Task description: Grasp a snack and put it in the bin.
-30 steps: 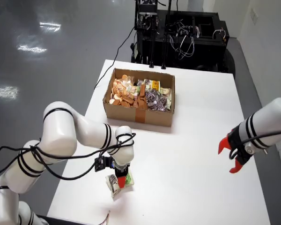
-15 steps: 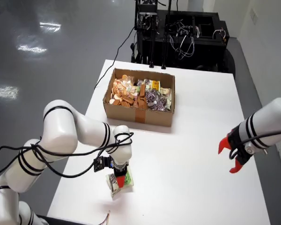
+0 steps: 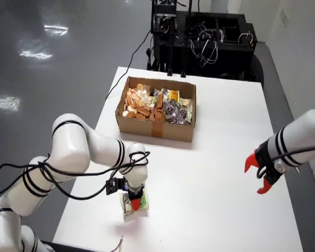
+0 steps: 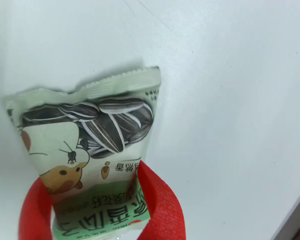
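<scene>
The working arm's gripper (image 3: 134, 199) stood over the snack packet (image 3: 130, 206) near the front left corner of the white table (image 3: 226, 173) in the overhead view. Compared with a second earlier, it had sunk a little lower onto the packet, and the arm's white elbow had shifted slightly toward the table. In the close view from the gripper, its red fingers (image 4: 160, 205) sat on either side of the packet's lower end (image 4: 90, 165), pressed against the wrapper, so the gripper was closed on the packet. The packet, printed with sunflower seeds and a small cartoon animal, lay flat on the table. It had barely moved from where it was before.

The cardboard box (image 3: 155, 109), full of other snacks, sat toward the back left part of the table, well apart from the packet. The second arm (image 3: 291, 144) hung over the right edge with its red claws (image 3: 260, 173) parted, unchanged from the earlier frames.
</scene>
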Motion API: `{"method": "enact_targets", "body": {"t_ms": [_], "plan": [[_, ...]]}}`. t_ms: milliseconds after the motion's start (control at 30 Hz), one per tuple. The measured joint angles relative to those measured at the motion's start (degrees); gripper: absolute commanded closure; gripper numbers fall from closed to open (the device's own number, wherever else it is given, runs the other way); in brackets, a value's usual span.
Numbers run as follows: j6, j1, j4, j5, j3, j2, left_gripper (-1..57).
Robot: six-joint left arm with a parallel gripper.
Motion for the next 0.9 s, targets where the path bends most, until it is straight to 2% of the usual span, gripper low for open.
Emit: {"method": "enact_targets", "body": {"t_ms": [400,700,900], "plan": [[0.00,-0.31,0.01,-0.41,-0.03,0.79,41.0],[0.00,-0.74,-0.05,-0.06,-0.12,0.56,48.6],[0.00,-0.92,0.80,1.31,-0.55,-0.98,51.0]]}}
